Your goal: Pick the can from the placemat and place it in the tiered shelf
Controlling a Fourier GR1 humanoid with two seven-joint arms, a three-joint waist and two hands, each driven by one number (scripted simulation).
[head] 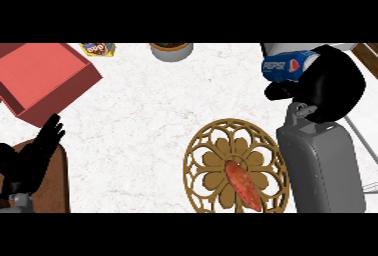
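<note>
Two hands show: your right hand point(332, 90), upper right of the frame, is curled round the blue can point(286, 65) — off the round placemat point(235, 166), which holds a reddish sweet potato point(244, 186). Your left hand point(33, 150) rests open at lower left, below a red box point(44, 80).

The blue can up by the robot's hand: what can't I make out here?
- Can: its far end, hidden by the right hand in the head view.
- Tiered shelf: not identifiable.
- Grey pot and snack packet: cut off by the top edge.
- Left hand: palm partly cut off.
</note>
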